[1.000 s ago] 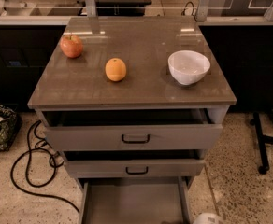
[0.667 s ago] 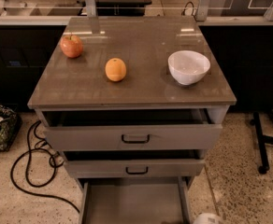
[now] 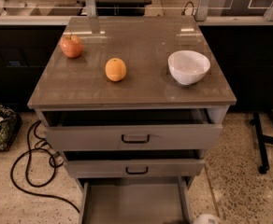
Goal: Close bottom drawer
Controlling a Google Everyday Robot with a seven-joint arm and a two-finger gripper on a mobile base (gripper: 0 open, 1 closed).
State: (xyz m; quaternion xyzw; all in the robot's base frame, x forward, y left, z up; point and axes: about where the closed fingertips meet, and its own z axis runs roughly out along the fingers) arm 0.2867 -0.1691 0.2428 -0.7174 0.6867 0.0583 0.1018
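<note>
The bottom drawer (image 3: 132,203) of the grey cabinet stands pulled far out. Its plain grey tray interior faces up at the lower edge of the camera view, and its front and handle are cut off below the picture. My gripper is out of view. Only a white rounded part of the arm (image 3: 206,218) shows at the bottom edge, just right of the open drawer's right side.
The top drawer (image 3: 135,137) and middle drawer (image 3: 136,168) each stand slightly out. On the cabinet top (image 3: 141,36) sit an apple (image 3: 71,46), an orange (image 3: 115,69) and a white bowl (image 3: 188,66). A black cable (image 3: 29,171) lies on the floor at left, and a stand leg (image 3: 260,143) at right.
</note>
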